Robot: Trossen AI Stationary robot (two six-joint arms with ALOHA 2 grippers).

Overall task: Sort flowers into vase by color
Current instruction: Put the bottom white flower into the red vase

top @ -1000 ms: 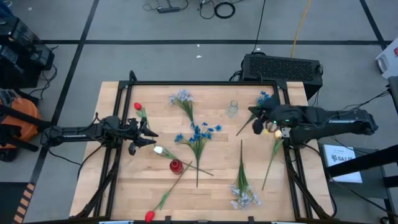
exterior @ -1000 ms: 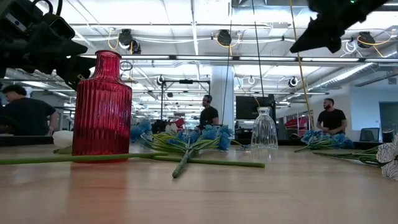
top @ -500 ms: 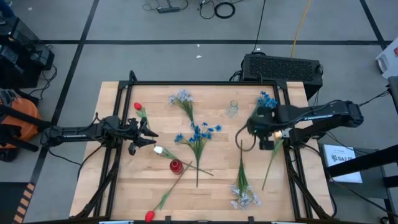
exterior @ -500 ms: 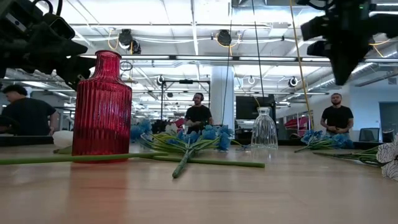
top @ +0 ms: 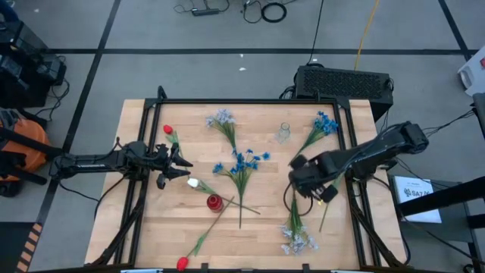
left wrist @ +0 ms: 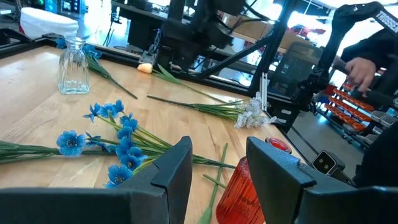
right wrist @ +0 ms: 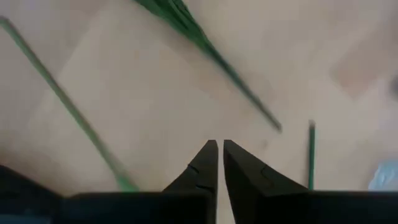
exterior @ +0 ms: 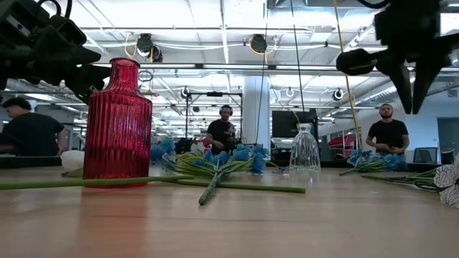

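Note:
Flowers lie flat on the wooden table: a bright blue bunch at the centre, a pale one behind it, another blue one at the far right, a pale cluster near the front, red buds and a white bloom. A red vase and a clear glass vase stand upright. My right gripper points down above the pale cluster's stem, clear of the table, its fingertips a narrow gap apart and empty. My left gripper hovers level and open beside the red vase.
A black frame borders the table. A thin stem lies along the right side under the right arm. Bare wood shows between the centre bunch and the right gripper. People stand in the room behind the table.
My right gripper has swung from the far right by the blue flowers toward the table's centre and near edge, sinking as it went. It has tipped from level to pointing down and rolled about its own line. The flowers have not moved.

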